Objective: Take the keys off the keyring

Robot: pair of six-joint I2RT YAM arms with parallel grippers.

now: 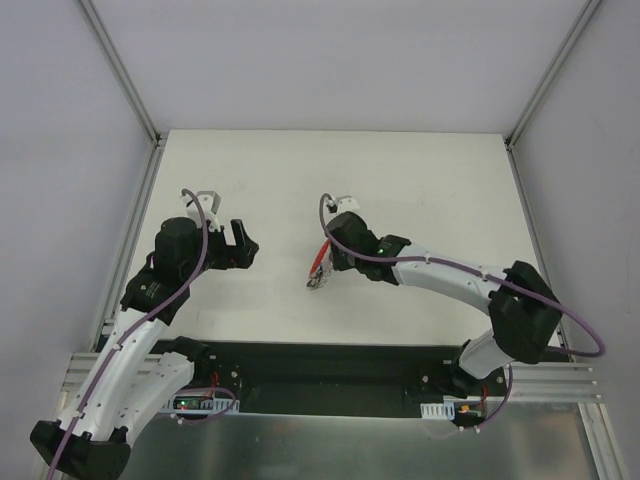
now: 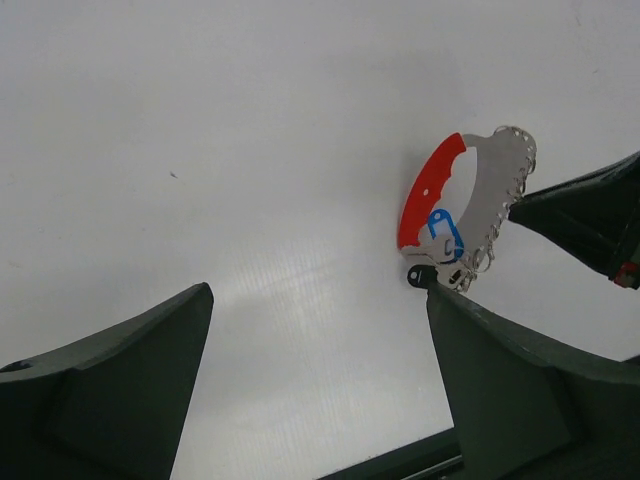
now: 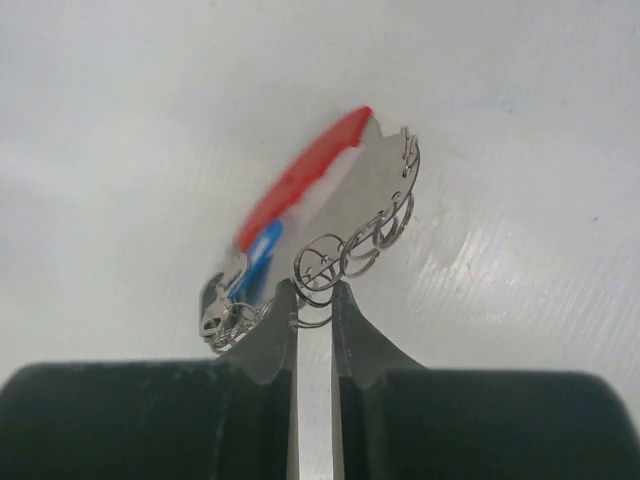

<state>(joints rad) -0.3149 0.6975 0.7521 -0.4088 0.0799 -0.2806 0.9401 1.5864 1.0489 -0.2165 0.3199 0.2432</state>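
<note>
The keyring (image 3: 350, 240) is a string of thin wire rings joined to a curved red tag (image 3: 300, 180), with a blue clip (image 3: 262, 250) beside it. A small bunch of silvery keys (image 3: 222, 318) hangs at its lower end. My right gripper (image 3: 314, 295) is shut on one wire ring of the keyring. From above, the keyring (image 1: 320, 268) lies just left of the right gripper (image 1: 328, 258). My left gripper (image 1: 240, 246) is farther left, open and holding nothing. In the left wrist view the open left gripper's right finger is just below the red tag (image 2: 430, 190) and keys (image 2: 455, 272).
The white table (image 1: 420, 180) is bounded by metal frame rails (image 1: 135, 230) on the left and right, with grey walls behind. A black base plate (image 1: 330, 365) runs along the near edge. The right arm's finger (image 2: 590, 215) shows at the left wrist view's right edge.
</note>
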